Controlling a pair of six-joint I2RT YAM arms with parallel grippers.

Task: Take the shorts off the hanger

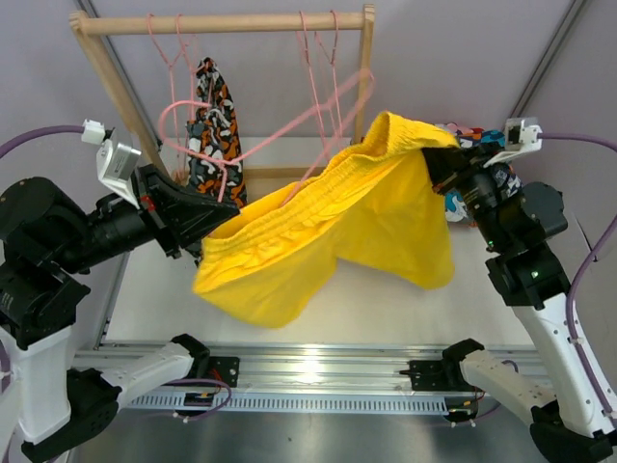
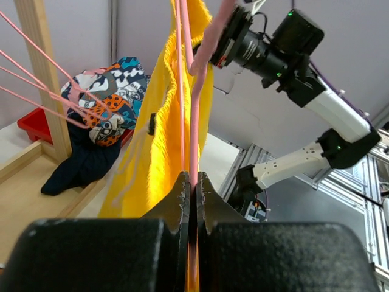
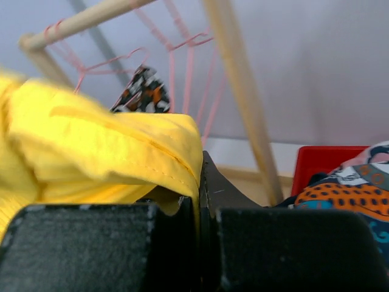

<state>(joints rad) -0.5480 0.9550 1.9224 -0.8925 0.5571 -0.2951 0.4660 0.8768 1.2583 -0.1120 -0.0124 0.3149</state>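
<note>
Left wrist view puts the left gripper (image 2: 193, 188) pinched shut on the thin wire of a pink hanger (image 2: 196, 91), with no gap between the fingers. That grip looks meant to anchor the hanger while the cloth is drawn off it. Draped along the wire, just above the fingers, hang the yellow shorts (image 2: 161, 146).

On the far right of the garment, the right gripper (image 3: 198, 182) is clamped on a fold of the yellow hem or waistband, with fabric bunched over its left finger. From above, the shorts stretch between the two arms in mid-air over the table, left edge by the hanger and right corner lifted. I judge the two holds to be opposed so that a pull to the right slides the cloth free. Whether any clip holds the cloth is hidden.

Behind, the wooden rack (image 1: 222, 23) carries more pink hangers, and the camouflage shorts (image 1: 214, 130) hang at its left. At the far right a red bin (image 3: 328, 161) sits beside the blue-orange print shorts (image 2: 112, 91) and navy shorts (image 2: 79, 167).
</note>
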